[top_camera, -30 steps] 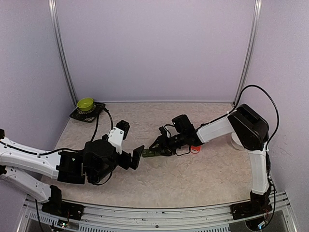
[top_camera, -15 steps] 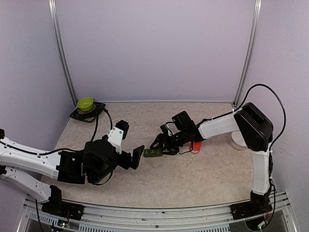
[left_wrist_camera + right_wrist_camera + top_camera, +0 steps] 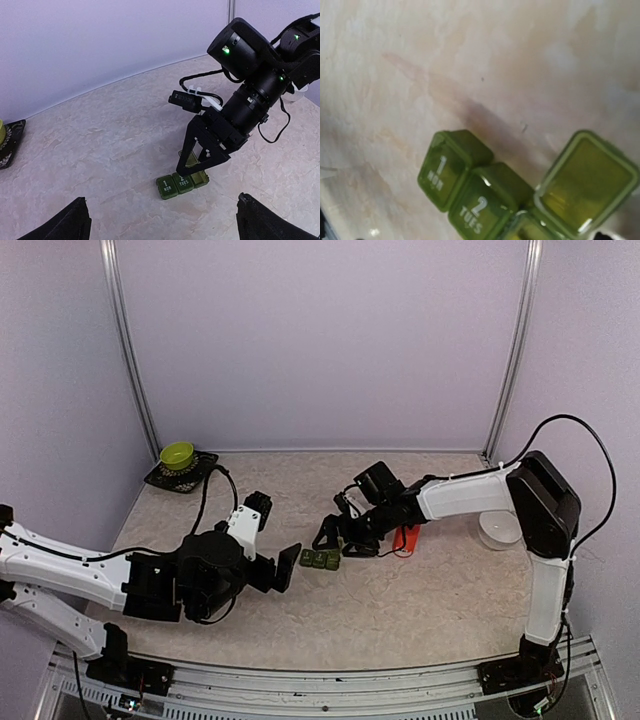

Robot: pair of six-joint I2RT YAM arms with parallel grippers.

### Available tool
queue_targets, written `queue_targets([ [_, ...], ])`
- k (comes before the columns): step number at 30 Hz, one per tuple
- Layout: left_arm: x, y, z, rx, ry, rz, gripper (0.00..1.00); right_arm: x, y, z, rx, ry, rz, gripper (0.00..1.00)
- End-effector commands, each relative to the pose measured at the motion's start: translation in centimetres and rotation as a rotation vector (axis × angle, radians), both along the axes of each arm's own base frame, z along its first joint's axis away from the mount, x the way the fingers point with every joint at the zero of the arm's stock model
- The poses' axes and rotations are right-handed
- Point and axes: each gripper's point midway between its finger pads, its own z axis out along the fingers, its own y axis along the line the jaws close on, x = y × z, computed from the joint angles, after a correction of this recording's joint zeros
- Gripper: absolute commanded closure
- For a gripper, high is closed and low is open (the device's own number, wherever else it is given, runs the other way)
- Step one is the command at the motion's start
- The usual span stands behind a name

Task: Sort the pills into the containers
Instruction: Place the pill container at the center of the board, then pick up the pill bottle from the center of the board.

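1. The left gripper (image 3: 167, 217) is wide open and holds nothing. It is high over the left side of the table (image 3: 400, 610).
2. The dark green plastic strip of three small square containers (image 3: 320, 559) lies flat on the table between the two grippers. Its long side runs left to right. The lid at its right end is up.
3. The right gripper (image 3: 340, 538) is open too. It is just above the back of the strip, nearer to it than the left gripper.

The beige table (image 3: 400, 615) carries the containers (image 3: 320, 559), a red bottle (image 3: 407, 540) and a mat (image 3: 160, 478).
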Motion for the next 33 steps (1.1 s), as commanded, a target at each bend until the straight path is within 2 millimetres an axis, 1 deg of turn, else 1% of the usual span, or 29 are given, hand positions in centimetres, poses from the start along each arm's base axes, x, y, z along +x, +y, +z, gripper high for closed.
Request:
queue_targets([
  [1,0.6,-0.7,1.6,-0.025,-0.02,0.014,0.01,0.5,-0.6,2.4,-0.045,-0.089,0.011,0.0],
  [2,0.7,-0.8,1.7,-0.023,-0.021,0.014,0.01,0.4,-0.6,2.7,-0.043,-0.098,0.017,0.0],
  [5,1.0,-1.2,2.3,-0.022,-0.022,0.017,0.01,0.3,-0.3,5.4,-0.02,-0.173,0.057,0.0],
  [6,1.1,-1.5,2.5,-0.018,-0.019,0.013,0.01,0.2,-0.2,6.5,-0.013,-0.211,0.073,0.0],
  [7,1.3,-1.8,2.6,-0.012,-0.013,0.007,0.01,0.2,-0.3,8.3,-0.001,-0.26,0.079,0.0],
  [8,1.5,-2.1,2.7,-0.009,-0.007,-0.001,0.01,0.2,-0.5,9.6,0.005,-0.3,0.085,0.0],
  [12,2.0,-4.0,4.1,-0.004,-0.003,-0.044,0.01,-0.3,-1.9,14.5,0.04,-0.485,0.108,0.0],
  [14,2.3,-5.1,4.8,0.004,-0.013,-0.073,0.01,-0.6,-3.1,16.0,0.041,-0.561,0.098,0.0],
  [16,2.8,-6.2,5.8,0.013,-0.026,-0.083,0.01,-0.9,-4.7,16.5,0.022,-0.619,0.078,0.0],
  [18,3.4,-7.2,6.1,0.032,-0.031,-0.092,0.01,-1.2,-6.3,16.8,-0.006,-0.67,0.048,0.0],
  [19,3.8,-7.7,6.2,0.039,-0.029,-0.096,0.01,-1.3,-7.2,17.0,-0.017,-0.696,0.026,0.0],
  [20,4.1,-8.3,6.3,0.044,-0.026,-0.106,0.01,-1.4,-8.1,16.7,-0.033,-0.715,0.005,0.0],
  [21,4.3,-9.1,6.3,0.044,-0.012,-0.135,0.01,-1.6,-9.0,17.2,-0.031,-0.742,-0.021,0.0],
  [24,5.7,-11.5,5.9,0.042,0.02,-0.196,0.01,-2.0,-11.7,17.2,-0.029,-0.774,-0.098,0.0],
  [26,6.5,-13.3,5.5,0.062,0.034,-0.226,0.01,-2.1,-13.9,16.7,-0.056,-0.768,-0.18,0.0],
  [28,7.2,-15.2,4.8,0.102,0.043,-0.254,0.01,-2.1,-16.5,16.8,-0.087,-0.768,-0.281,0.0],
  [29,7.5,-16.3,5.0,0.107,0.04,-0.268,0.01,-2.0,-18.0,16.9,-0.104,-0.766,-0.339,0.0],
  [31,7.8,-18.1,3.7,0.143,0.066,-0.31,0.01,-2.2,-20.3,16.9,-0.137,-0.771,-0.421,0.0],
  [33,8.1,-20.0,2.8,0.151,0.085,-0.35,0.01,-2.6,-22.1,16.5,-0.147,-0.747,-0.493,0.0],
])
